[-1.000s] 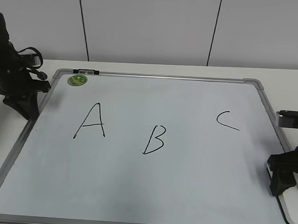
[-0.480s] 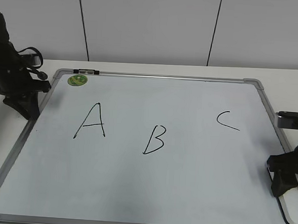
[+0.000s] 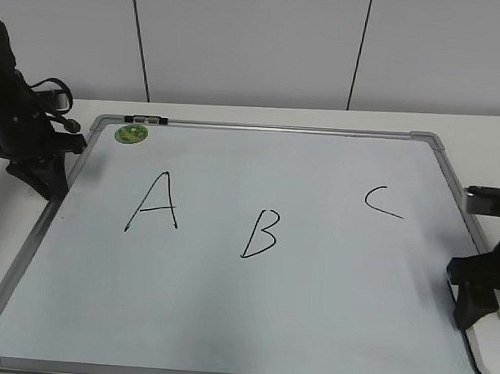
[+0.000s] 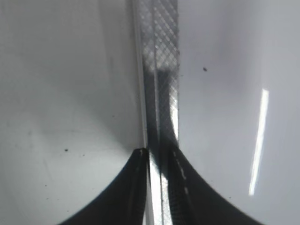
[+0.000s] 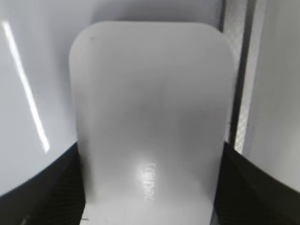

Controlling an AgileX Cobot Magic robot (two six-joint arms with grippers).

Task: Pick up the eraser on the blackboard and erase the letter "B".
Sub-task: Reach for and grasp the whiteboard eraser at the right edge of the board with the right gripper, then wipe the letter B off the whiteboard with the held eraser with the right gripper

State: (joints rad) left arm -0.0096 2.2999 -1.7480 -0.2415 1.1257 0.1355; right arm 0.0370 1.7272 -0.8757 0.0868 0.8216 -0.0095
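Right wrist view: the right pincer (image 5: 150,187) straddles the flat white rounded plastic eraser (image 5: 152,117), one black finger on each side.
The fingers clamp it; the eraser lies just beside the board's grey metal frame (image 5: 239,93), well apart from the black marker "B" (image 3: 261,233).

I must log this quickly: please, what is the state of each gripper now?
Left gripper: jaws slightly open, holding nothing, resting at the whiteboard frame.
Right gripper: jaws on both sides of the eraser; a firm grip cannot be told.
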